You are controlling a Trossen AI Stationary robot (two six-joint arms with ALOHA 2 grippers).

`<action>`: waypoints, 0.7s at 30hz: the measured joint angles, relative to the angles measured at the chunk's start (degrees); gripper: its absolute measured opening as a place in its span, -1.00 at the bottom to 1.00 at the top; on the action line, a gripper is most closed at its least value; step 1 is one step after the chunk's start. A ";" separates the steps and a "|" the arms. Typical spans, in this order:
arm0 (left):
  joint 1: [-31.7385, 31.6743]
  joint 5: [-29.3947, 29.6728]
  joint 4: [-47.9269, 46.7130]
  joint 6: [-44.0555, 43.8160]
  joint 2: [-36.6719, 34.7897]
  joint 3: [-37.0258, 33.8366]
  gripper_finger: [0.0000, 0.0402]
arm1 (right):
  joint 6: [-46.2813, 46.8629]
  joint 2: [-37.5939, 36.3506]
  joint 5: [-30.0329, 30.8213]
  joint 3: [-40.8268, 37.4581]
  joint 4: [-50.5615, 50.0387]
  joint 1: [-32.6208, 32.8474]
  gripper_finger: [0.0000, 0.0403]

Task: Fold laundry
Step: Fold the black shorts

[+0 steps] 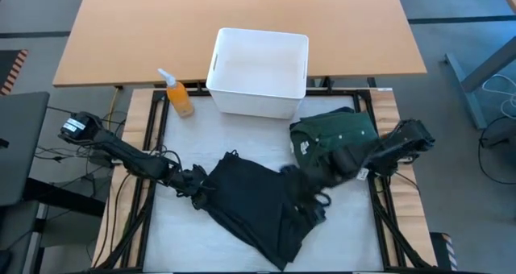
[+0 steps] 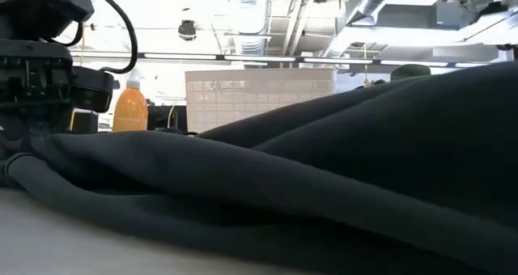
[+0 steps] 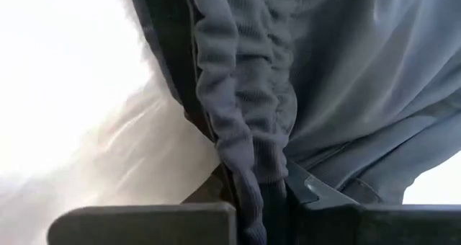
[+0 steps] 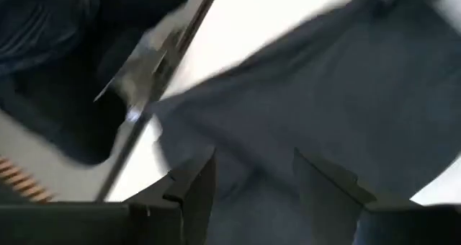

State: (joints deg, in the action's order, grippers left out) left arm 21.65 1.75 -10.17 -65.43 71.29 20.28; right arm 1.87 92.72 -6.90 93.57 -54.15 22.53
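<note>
Two grippers work: left gripper pinches the black garment hem shut, right gripper spread over cloth. Best lift slowly, keeping the edge taut.

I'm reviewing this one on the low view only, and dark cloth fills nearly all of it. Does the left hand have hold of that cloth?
Observer: Yes. The left wrist view shows the left hand shut on a bunched edge of the black garment.
Operator: And the right hand?
Observer: The right hand is open, with its fingers apart over dark cloth. From above, it sits over the right part of the black garment.
Operator: Anything in the bin yet?
Observer: From above, no cloth shows inside the white bin.
</note>
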 joint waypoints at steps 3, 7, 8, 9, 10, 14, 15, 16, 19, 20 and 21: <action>0.00 0.02 -1.55 1.39 -0.01 0.94 -0.92 | -6.85 1.29 -0.28 0.01 4.23 -5.01 0.03; -0.04 0.66 -11.64 7.13 0.30 6.96 -0.97 | -15.04 6.34 -8.73 -0.12 9.12 -13.04 0.02; -0.04 1.16 -15.66 9.23 0.47 9.13 -0.97 | -16.39 7.99 -11.22 -0.12 11.56 -14.93 0.02; -0.04 2.08 -19.71 11.19 0.45 11.84 -0.97 | -17.10 9.60 -13.18 -0.12 13.94 -16.68 0.02; -0.04 2.92 -24.58 13.20 0.38 14.52 -0.97 | -17.60 11.00 -14.66 -0.12 15.84 -18.43 0.02; 0.42 7.24 -39.23 18.37 0.32 23.92 -0.97 | -21.63 15.52 -14.73 -0.21 18.43 -23.22 0.01; 0.70 8.30 -41.44 19.27 0.24 25.36 -0.97 | -22.30 16.29 -14.08 -0.21 19.84 -24.12 0.00; 0.95 9.03 -42.70 20.03 0.24 26.18 -0.97 | -22.72 16.92 -13.59 -0.21 22.46 -24.98 -0.01; 1.29 9.22 -42.01 20.85 0.28 26.40 -0.97 | -21.78 19.08 -12.65 -0.15 30.86 -27.42 -0.06; 1.31 9.21 -41.47 20.82 0.27 26.02 -0.97 | -20.63 20.01 -12.31 -0.13 33.81 -28.33 -0.07; 1.29 9.25 -41.45 20.75 0.37 25.72 -0.97 | -19.27 20.94 -12.34 -0.11 36.36 -29.35 -0.09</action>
State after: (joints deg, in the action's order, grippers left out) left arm 22.94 11.01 -51.62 -44.69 71.66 46.00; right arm -17.40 113.66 -19.24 93.46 -17.79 -6.82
